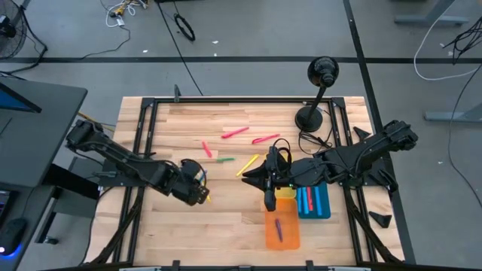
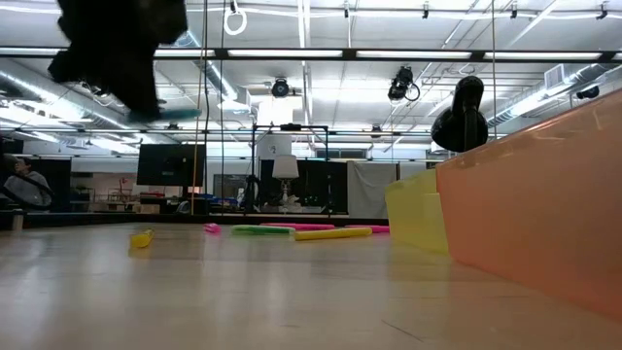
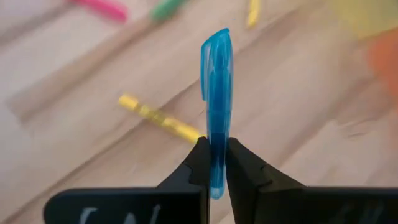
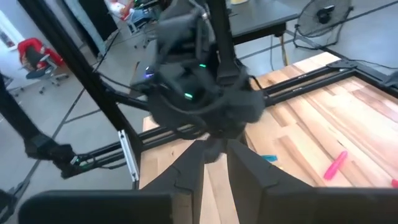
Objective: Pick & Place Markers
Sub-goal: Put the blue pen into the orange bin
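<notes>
My left gripper (image 1: pixel 200 188) hangs over the table's middle left, shut on a blue marker (image 3: pixel 216 93); the low view shows it raised (image 2: pixel 163 115). My right gripper (image 1: pixel 269 203) is beside the yellow tray (image 1: pixel 286 194), its fingers (image 4: pixel 239 163) a narrow gap apart with nothing between them. Loose on the wood lie pink markers (image 1: pixel 235 132) (image 1: pixel 265 138), a red one (image 1: pixel 206 148), a green one (image 1: pixel 224 159) and yellow ones (image 1: pixel 247 164) (image 3: pixel 158 118). A purple marker (image 1: pixel 279 229) lies in the orange tray (image 1: pixel 291 239). Red and blue markers lie in the blue tray (image 1: pixel 322 203). My left gripper pinches the blue marker between its two fingers (image 3: pixel 198 163), at the marker's rear end (image 3: pixel 215 158). The marker lies across the fingers and sticks far out to one side, clip end (image 3: pixel 214 43) leading. It is lifted clear of the table, lying about level in the low view.
A black desk lamp (image 1: pixel 316 94) stands at the table's far right, with its cable beside the base. The three trays cluster at the near right. A black frame (image 1: pixel 226 100) borders the table. Bare wood lies along the near left.
</notes>
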You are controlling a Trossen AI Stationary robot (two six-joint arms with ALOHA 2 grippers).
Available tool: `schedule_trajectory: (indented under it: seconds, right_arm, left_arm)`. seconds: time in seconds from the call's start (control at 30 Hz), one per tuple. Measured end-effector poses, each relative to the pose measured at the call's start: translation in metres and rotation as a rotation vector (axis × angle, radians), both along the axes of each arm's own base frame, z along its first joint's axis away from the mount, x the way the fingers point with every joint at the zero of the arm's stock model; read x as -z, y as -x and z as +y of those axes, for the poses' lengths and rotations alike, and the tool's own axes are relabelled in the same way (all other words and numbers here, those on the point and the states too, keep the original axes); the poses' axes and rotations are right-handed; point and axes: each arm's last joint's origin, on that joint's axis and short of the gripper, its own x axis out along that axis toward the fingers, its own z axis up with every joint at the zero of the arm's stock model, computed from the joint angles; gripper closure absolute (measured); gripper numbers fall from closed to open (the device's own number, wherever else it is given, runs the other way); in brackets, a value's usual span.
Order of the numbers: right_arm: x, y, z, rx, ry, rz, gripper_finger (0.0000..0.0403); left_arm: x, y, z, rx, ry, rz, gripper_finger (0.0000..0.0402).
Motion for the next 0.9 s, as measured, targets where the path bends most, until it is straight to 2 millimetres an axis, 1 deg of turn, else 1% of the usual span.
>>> schedule_trajectory:
  seconds: [0.07,0.27,0.6,0.77,0.9]
  right_arm:
    - [0.000,0.000,-0.001,0.026,-0.013,-0.003,0.0332]
    - [0.000,-0.001,-0.002,0.030,-0.014,-0.004,0.0332]
    - [0.000,-0.001,-0.002,0.030,-0.014,-0.004,0.0332]
    - [-0.002,-0.001,-0.002,0.030,-0.024,-0.024,0.0327]
    - [-0.008,-0.002,-0.001,0.028,-0.044,-0.082,0.0296]
  left_arm:
    - [-0.014,-0.003,-0.004,0.031,-0.041,-0.048,0.0373]
    - [-0.060,-0.012,-0.015,0.100,-0.164,-0.210,0.0373]
    - [-0.134,-0.018,-0.024,0.181,-0.342,-0.441,0.0374]
    - [-0.160,-0.023,-0.027,0.239,-0.401,-0.563,0.0374]
    - [-0.174,-0.029,-0.031,0.288,-0.458,-0.665,0.0374]
